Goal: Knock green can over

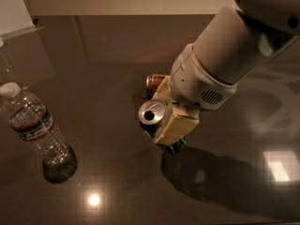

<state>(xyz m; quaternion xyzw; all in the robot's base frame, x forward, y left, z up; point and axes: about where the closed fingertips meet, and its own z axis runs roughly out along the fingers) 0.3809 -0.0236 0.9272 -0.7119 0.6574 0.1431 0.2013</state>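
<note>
At centre of the dark table (103,55), a smooth glossy slab that reflects lamp spots, the gripper (158,117) is clenched on the green can (151,112). Two cream, blocky, wedge-shaped fingers (176,127) flank the can: one lies across its near side, the other sits behind it toward the far edge. The can is a small metal cylinder. Its silver circular top with an oval opening is tipped toward the camera and left, and a sliver of dark green wall shows below the near finger, so the can leans rather than stands upright. Whether its base touches the table cannot be told.

The arm (234,50) is a thick, matte off-white cylinder coming down from the upper right, with a vented collar above the fingers.

Just behind the gripper a brown-gold can (154,81) lies on its side, partly hidden. Well apart at left, a clear ribbed plastic water bottle (35,128) with a white cap and a paper label stands on the table.
</note>
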